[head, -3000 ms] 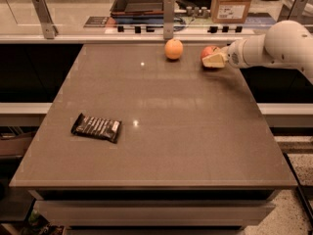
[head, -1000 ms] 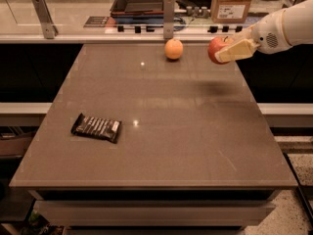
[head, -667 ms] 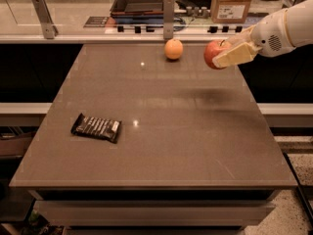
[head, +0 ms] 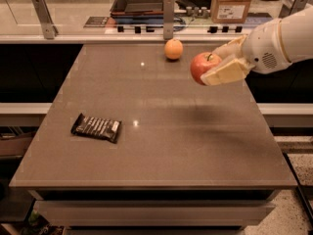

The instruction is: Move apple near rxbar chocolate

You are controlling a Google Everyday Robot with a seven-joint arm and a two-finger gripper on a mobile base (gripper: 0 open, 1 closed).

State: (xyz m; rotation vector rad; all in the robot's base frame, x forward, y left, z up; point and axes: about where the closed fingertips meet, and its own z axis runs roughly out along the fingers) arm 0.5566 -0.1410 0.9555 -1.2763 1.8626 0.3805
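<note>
Vs 3 s ago: the apple (head: 203, 66) is off the worktop (head: 171, 151), where it sat near the far right corner w/ the end effector at it. Vs 0.7 s ago: apple + end effector (head: 213, 65) have shifted a bit left and lower in the view, away from the far edge. Orange (head: 173, 49) and snack bar (head: 96, 127) haven't moved.

Now: end effector is clamped on the apple, one pale finger (head: 226, 72) under/in front, the other behind; apple sticks out at its left tip, stem up. Held in the air over the right half of the worktop, just right of and nearer than the orange at mid far edge. White arm (head: 281, 35) comes in from the right edge. Snack bar lies flat near the left edge, toward the front, well apart from the apple.
</note>
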